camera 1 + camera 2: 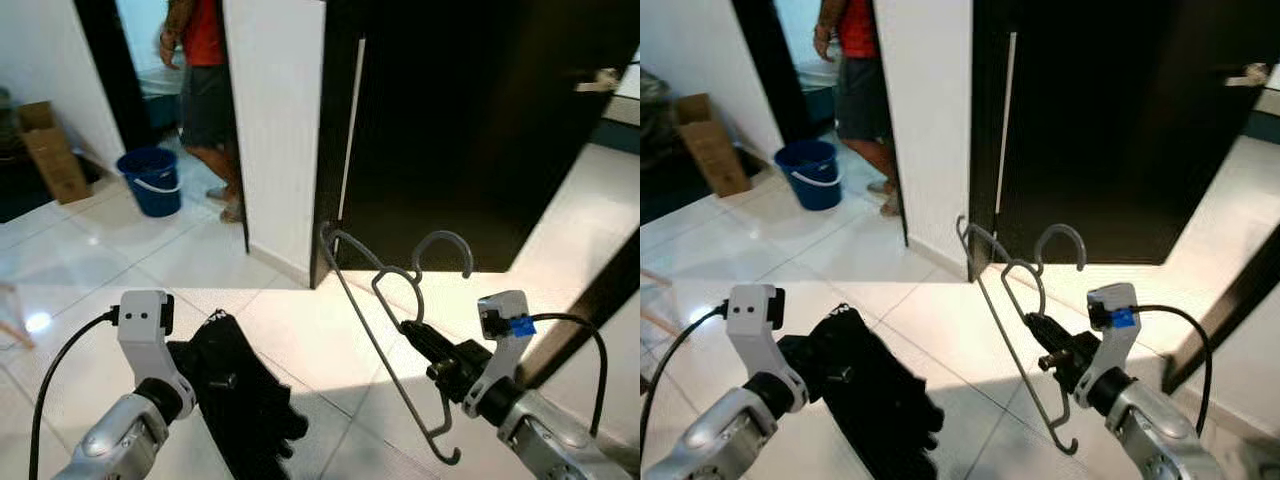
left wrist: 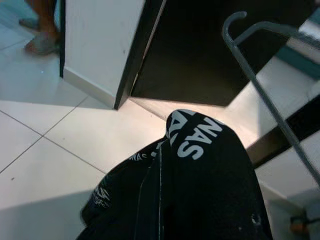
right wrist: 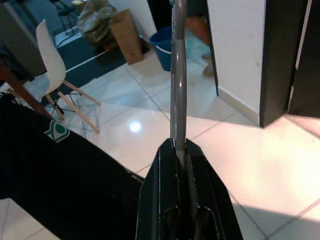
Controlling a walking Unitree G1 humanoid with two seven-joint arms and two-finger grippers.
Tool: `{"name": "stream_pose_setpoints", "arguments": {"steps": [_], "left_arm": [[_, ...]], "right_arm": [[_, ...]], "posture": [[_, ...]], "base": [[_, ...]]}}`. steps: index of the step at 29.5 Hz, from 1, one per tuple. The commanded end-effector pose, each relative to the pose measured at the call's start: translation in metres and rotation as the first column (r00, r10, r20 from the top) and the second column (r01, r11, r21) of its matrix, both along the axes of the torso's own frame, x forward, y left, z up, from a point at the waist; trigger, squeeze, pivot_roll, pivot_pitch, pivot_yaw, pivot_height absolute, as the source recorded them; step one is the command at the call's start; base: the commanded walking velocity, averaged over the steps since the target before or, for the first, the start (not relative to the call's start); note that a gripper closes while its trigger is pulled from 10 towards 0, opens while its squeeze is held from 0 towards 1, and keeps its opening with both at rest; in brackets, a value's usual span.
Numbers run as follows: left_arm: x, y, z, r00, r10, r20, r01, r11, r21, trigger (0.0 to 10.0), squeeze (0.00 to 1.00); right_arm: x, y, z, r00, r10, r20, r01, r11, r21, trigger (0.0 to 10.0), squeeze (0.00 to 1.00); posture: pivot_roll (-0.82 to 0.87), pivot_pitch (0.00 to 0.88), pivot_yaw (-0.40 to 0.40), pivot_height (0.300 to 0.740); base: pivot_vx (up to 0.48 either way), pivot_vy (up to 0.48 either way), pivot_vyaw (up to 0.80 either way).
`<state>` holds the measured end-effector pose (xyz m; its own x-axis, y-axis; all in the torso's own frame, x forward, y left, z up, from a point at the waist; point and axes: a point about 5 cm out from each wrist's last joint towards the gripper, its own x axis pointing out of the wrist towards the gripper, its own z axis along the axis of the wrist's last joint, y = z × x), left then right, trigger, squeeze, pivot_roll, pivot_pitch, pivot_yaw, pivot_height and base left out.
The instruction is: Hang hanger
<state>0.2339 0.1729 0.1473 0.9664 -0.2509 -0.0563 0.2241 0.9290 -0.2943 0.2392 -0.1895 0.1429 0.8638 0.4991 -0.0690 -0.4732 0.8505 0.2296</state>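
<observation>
Hanger (image 1: pixel 385 340): one grey, held above the tiled floor (image 1: pixel 280 300), clamped in right end effector (image 1: pixel 412 333). Black printed garment (image 1: pixel 240 400): one, draped over left end effector, finger state unclear. Blue bucket (image 1: pixel 155 180): one. Person (image 1: pixel 200 90): one, in doorway.

Blue bucket (image 1: pixel 155 180) nr person's legs (image 1: pixel 210 110), cardboard box (image 1: pixel 50 150), maybe white chair (image 3: pixel 52 70)
</observation>
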Motion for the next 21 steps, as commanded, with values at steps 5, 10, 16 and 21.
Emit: {"name": "stream_pose_setpoints", "arguments": {"steps": [5,10,16,21], "left_arm": [[-0.0001,0.0012,-0.0011,1.0,0.0,-0.004,0.0,1.0,-0.005,10.0,0.0],[-0.0003,0.0011,-0.0026,1.0,0.002,-0.008,-0.002,1.0,-0.015,10.0,0.0],[-0.0008,0.0007,-0.0067,1.0,-0.006,-0.015,0.005,1.0,-0.029,10.0,0.0],[-0.0007,0.001,-0.0061,1.0,-0.002,-0.01,0.002,1.0,-0.022,10.0,0.0]], "right_arm": [[0.0011,0.0032,0.0018,1.0,0.023,0.008,-0.023,1.0,0.007,10.0,0.0],[0.0008,0.0028,0.0007,1.0,0.025,0.007,-0.025,1.0,0.008,10.0,0.0],[-0.0008,0.0037,-0.0029,0.999,0.046,0.002,-0.046,0.999,0.008,10.0,0.0],[-0.0011,0.0041,-0.0029,0.999,0.052,0.002,-0.052,0.999,0.009,10.0,0.0]], "posture": [[-0.01,0.035,-0.074,0.74],[-0.01,0.02,-0.074,0.74],[-0.01,0.0,-0.072,0.74],[-0.01,0.0,-0.07,0.74]], "base": [[0.0,0.0,0.55],[0.0,0.0,0.55],[0.0,0.0,0.55],[0.0,0.0,0.55]]}}
